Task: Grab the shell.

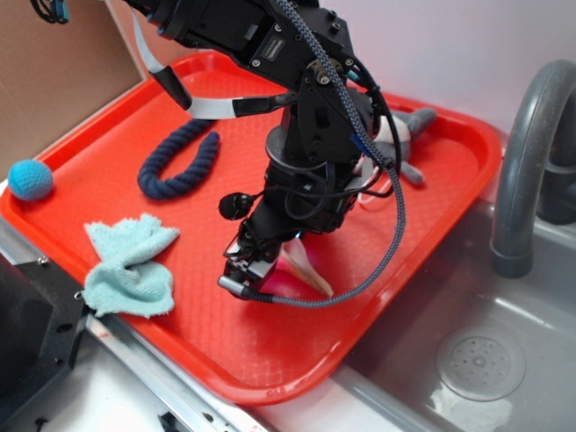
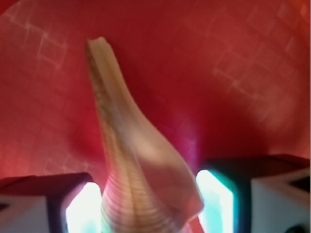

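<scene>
I have the black WidowX gripper (image 1: 256,270) lowered onto the front half of the red plastic tray (image 1: 423,225), and the tan-and-cream ribbed spiral shell (image 2: 131,160) lies on the tray floor right between the jaws. In the wrist view the jaws stand spread, one pad on each side of the shell's wide body, with a visible gap on the right and a narrower one on the left; nothing is pinched yet. The pointed tail runs away from the gripper, up the wrist view.

To do this step well I would, in my judgement, close slowly across the widest ribbed part rather than the tapering tail, since a hard, rounded shell could squirt forward out of the pads. Shifting slightly toward the wider gap first should keep it from being shoved sideways (the off-centre seating is my main worry).

From the exterior view the shell's long tan tail and part of its pale body show below the arm; the rest is covered by the gripper and its braided cable. The wrist view is blurred, the shell's spiral end is cut off at the bottom edge, and I cannot tell whether the fingertips touch the tray.
</scene>
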`<control>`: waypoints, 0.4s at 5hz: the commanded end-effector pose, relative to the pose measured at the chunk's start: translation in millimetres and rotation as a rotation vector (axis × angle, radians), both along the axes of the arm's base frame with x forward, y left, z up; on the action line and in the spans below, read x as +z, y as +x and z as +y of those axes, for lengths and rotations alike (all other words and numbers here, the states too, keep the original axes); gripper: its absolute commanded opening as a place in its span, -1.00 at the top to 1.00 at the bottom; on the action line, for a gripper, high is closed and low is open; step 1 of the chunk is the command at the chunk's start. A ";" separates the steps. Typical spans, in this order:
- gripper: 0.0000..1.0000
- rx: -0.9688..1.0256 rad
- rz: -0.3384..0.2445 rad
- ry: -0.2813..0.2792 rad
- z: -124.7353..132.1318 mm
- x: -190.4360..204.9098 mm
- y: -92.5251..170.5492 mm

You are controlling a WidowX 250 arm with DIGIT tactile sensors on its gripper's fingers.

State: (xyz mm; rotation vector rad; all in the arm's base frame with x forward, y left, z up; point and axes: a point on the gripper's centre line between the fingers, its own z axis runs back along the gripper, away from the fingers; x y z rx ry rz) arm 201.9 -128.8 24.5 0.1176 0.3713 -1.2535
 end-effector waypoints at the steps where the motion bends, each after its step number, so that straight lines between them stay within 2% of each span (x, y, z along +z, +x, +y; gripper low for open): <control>1: 1.00 0.238 -0.109 -0.058 3.5 45.9 9.3; 2: 1.00 0.483 -0.221 -0.125 17.1 90.4 11.3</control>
